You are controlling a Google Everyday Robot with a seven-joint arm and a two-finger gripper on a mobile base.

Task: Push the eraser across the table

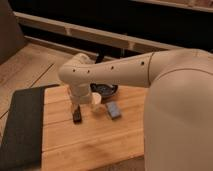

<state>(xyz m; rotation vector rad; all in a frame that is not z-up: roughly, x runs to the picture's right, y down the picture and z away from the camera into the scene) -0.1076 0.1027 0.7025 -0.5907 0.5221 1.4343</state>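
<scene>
The eraser point(77, 115), a small black bar, lies on the light wooden table point(90, 142) left of the white cup point(96, 102). My gripper point(76, 106) hangs from the white arm point(115, 70) and comes down right over the far end of the eraser, well above it. The arm's wrist hides most of the gripper.
A blue-grey rectangular block point(114, 110) lies right of the cup. A dark bowl point(105, 90) sits behind the cup. A dark grey mat point(22, 125) covers the table's left side. My white body point(180, 120) fills the right. A wooden floor and dark railing lie beyond.
</scene>
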